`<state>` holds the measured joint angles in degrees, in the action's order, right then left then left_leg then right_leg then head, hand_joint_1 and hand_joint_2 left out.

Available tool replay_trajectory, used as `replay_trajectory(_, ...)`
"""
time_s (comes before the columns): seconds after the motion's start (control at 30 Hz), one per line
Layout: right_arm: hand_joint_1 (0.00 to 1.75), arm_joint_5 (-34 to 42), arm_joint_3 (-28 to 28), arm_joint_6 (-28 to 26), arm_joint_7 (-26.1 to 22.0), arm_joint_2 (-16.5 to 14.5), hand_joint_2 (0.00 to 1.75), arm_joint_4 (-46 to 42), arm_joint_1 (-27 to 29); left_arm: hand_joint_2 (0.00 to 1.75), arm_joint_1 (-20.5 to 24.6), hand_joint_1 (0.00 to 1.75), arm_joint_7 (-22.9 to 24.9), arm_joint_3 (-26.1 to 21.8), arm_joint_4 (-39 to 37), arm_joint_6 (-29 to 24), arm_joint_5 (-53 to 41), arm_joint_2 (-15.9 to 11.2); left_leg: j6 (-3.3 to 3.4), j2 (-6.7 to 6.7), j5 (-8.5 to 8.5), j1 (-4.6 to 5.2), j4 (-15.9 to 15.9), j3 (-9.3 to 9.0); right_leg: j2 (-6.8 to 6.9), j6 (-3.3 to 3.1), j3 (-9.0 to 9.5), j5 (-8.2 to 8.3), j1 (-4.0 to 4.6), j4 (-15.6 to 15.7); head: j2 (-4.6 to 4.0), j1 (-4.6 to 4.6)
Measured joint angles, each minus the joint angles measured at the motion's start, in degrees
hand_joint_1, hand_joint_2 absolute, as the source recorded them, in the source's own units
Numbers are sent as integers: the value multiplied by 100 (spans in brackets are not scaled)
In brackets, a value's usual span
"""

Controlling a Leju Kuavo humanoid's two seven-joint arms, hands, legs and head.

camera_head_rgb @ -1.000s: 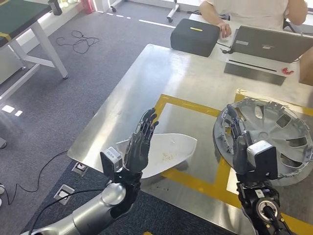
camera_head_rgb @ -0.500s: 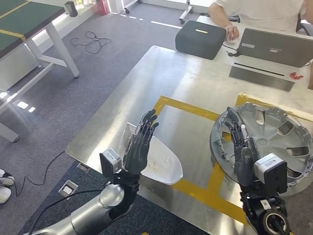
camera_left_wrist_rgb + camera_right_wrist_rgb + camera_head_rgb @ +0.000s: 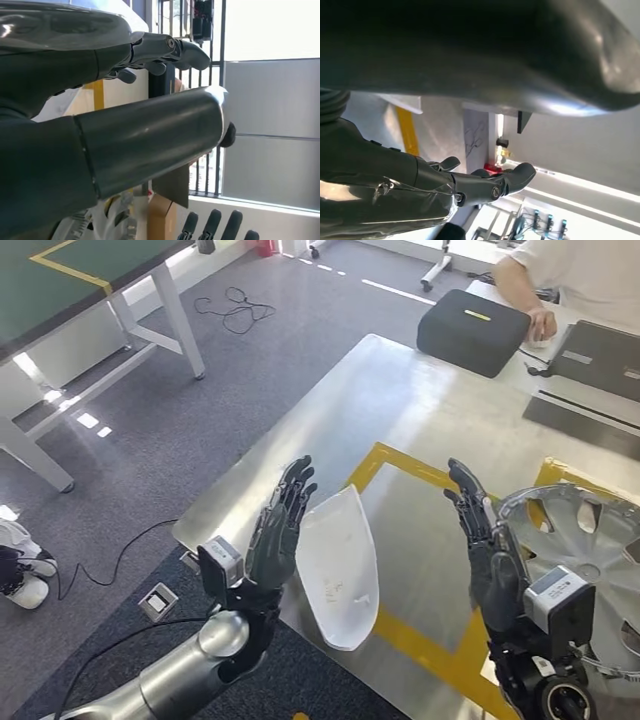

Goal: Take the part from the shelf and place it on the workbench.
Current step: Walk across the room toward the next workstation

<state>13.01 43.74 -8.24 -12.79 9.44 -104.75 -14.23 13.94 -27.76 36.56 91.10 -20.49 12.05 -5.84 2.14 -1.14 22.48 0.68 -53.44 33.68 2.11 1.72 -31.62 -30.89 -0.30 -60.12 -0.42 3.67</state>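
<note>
the whole head view has swung since a second ago: the tabletop (image 3: 423, 410) slides to the right and more grey floor (image 3: 151, 440) opens on the left, so i read this as my camera turning, not the table moving. the white part (image 3: 337, 565) lies flat on the steel surface at the near edge, partly over the yellow tape outline (image 3: 423, 645), and it lies there in the earlier pictures too; its changed angle in the picture comes mostly from the part itself turning on the table.

my left hand (image 3: 278, 530) is raised beside the part, fingers spread and holding nothing, just apart from it. my right hand (image 3: 487, 545) is up too, fingers apart and empty, next to the silver wheel cover (image 3: 596, 550), which lies on the tabletop to the right. both hands keep the same raised pose through the turn.

i judge the placing done: the part rests on the workbench with no hand on it, and i am turning away to the left. a person's hand (image 3: 540, 320) rests at the far end near a black case (image 3: 472, 330).
</note>
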Motion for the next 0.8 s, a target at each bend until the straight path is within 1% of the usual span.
replay_trajectory(0.03, 0, -1, -1, 0, -1, 21, 0, -17, 11, 0, 11, 0, 0, 0, 0, 2, 1, 6, 11, 66, 5, -8, 2, -10, -120, 18, -192, -182, -16, -424, 0, -19)
replay_trajectory(0.07, 0, -1, -1, 0, 2, 37, 0, -28, 27, 0, 15, 0, 1, 0, -1, 4, 4, 12, 16, 134, 8, -13, 1, -19, -169, 41, -413, -337, -30, -858, 0, -36)
replay_trajectory(0.1, 0, -1, -1, 0, 4, 55, 0, -35, 45, 0, 13, 0, 2, 1, -1, 5, 9, 16, 16, 211, 14, -17, -1, -27, -183, 63, -587, -400, -39, -1160, 0, -45)
replay_trajectory(0.13, 0, -1, -1, 0, 5, 68, 0, -42, 57, 0, 11, 0, 2, 1, -2, 5, 15, 17, 9, 295, 21, -20, -4, -41, -189, 81, -667, -344, -51, -1245, 0, -47)
replay_trajectory(0.17, 0, -1, -1, 1, 5, 83, 0, -47, 65, 0, 11, 0, 3, 1, -3, 5, 24, 19, -5, 382, 32, -27, -10, -61, -202, 94, -631, -171, -65, -1087, 0, -48)
replay_trajectory(0.2, 0, -1, -1, 3, 4, 98, 0, -51, 67, 0, 12, 0, 2, 1, -4, 5, 32, 21, -25, 468, 51, -37, -24, -85, -245, 105, -494, 87, -81, -723, 0, -49)
replay_trajectory(0.23, 0, -1, -1, 11, 3, 113, 0, -52, 68, 0, 15, 0, 0, 1, -4, 5, 40, 24, -50, 545, 72, -48, -40, -100, -370, 115, -319, 305, -108, -303, 0, -57)
replay_trajectory(0.27, 0, -1, -1, 23, 3, 125, 0, -57, 72, 0, 22, 0, -2, 1, -4, 5, 51, 26, -77, 619, 90, -53, -75, -93, -504, 120, -151, 452, -133, 75, 0, -67)
replay_trajectory(0.3, 0, -1, 0, 35, 3, 135, 0, -64, 79, 0, 32, 0, -7, 1, -4, 4, 60, 29, -109, 685, 96, -62, -104, -63, -613, 110, -42, 514, -146, 315, 0, -75)
replay_trajectory(0.33, 0, -1, 1, 46, 3, 139, 0, -72, 89, 0, 39, 0, -11, 1, -4, 2, 68, 30, -140, 747, 90, -72, -125, -20, -681, 91, 6, 500, -149, 415, 0, -78)
replay_trajectory(0.37, 0, -1, 1, 52, 3, 140, 0, -81, 97, 0, 44, 0, -14, 1, -4, 0, 74, 29, -177, 815, 75, -81, -135, 20, -652, 59, 24, 492, -134, 449, 0, -73)
replay_trajectory(0.4, 0, -1, 1, 55, 3, 142, 0, -87, 99, 0, 43, 0, -17, 1, -4, -3, 77, 26, -212, 839, 70, -94, -135, 47, -592, 18, 27, 496, -128, 456, 0, -66)
replay_trajectory(0.43, 0, -1, 1, 57, 2, 145, 0, -91, 96, 0, 43, 0, -19, 1, -4, -6, 80, 21, -243, 772, 95, -91, -169, 72, -532, -16, 41, 504, -126, 477, 0, -51)
replay_trajectory(0.47, 0, -1, -1, 60, 1, 148, 0, -97, 90, 0, 51, 0, -21, 1, -4, -9, 83, 16, -274, 639, 176, -82, -297, 137, -465, -52, 58, 512, -125, 500, 0, -23)
replay_trajectory(0.5, 0, -1, -2, 66, 0, 151, 0, -105, 86, 0, 60, 0, -23, 1, -5, -15, 88, 12, -298, 465, 318, -74, -555, 261, -392, -82, 71, 516, -125, 520, 0, 3)
replay_trajectory(0.53, 0, 0, -2, 76, 0, 154, 0, -113, 88, 0, 69, 0, -25, 1, -5, -26, 96, 10, -319, 305, 491, -69, -918, 442, -319, -104, 77, 512, -113, 525, 0, 32)
replay_trajectory(0.57, 0, 4, -3, 87, -2, 155, 0, -119, 89, 0, 72, 0, -26, 1, -5, -37, 105, 9, -334, 221, 661, -74, -1333, 657, -240, -124, 79, 503, -101, 526, 0, 52)
replay_trajectory(0.6, 0, 10, -3, 97, -1, 157, 0, -121, 93, 0, 69, 0, -26, 1, -7, -49, 114, 7, -344, 185, 761, -80, -1668, 839, -159, -137, 83, 494, -91, 526, 0, 63)
replay_trajectory(0.63, 0, 18, -3, 104, 0, 158, 0, -122, 94, 0, 63, 0, -26, 1, -7, -58, 121, 4, -346, 169, 764, -85, -1829, 937, -82, -147, 90, 482, -84, 526, 0, 77)
replay_trajectory(0.67, 0, 27, -3, 107, 0, 158, 0, -124, 93, 0, 59, 0, -25, 1, -8, -62, 127, 1, -339, 156, 659, -88, -1759, 916, -6, -151, 104, 468, -78, 525, 0, 94)
replay_trajectory(0.7, 0, 37, -3, 109, 0, 158, 0, -126, 90, 0, 58, 0, -24, 0, -9, -65, 131, -3, -320, 125, 470, -86, -1465, 775, 66, -151, 127, 451, -72, 526, 0, 116)
replay_trajectory(0.73, 0, 47, -3, 113, 0, 158, 0, -131, 85, 0, 60, 0, -20, 0, -8, -67, 133, -4, -285, 31, 257, -71, -1039, 558, 131, -145, 155, 430, -66, 528, 0, 139)
replay_trajectory(0.77, 0, 55, -5, 116, -1, 158, 0, -137, 81, 0, 66, 0, -12, 1, -8, -70, 134, -3, -243, -102, 105, -32, -621, 343, 192, -130, 178, 406, -48, 526, 0, 160)
replay_trajectory(0.8, 0, 62, -8, 118, 1, 159, 0, -142, 78, 0, 74, 0, -3, 1, -7, -73, 135, -3, -204, -211, 18, 2, -324, 193, 243, -112, 195, 386, -33, 526, 0, 175)
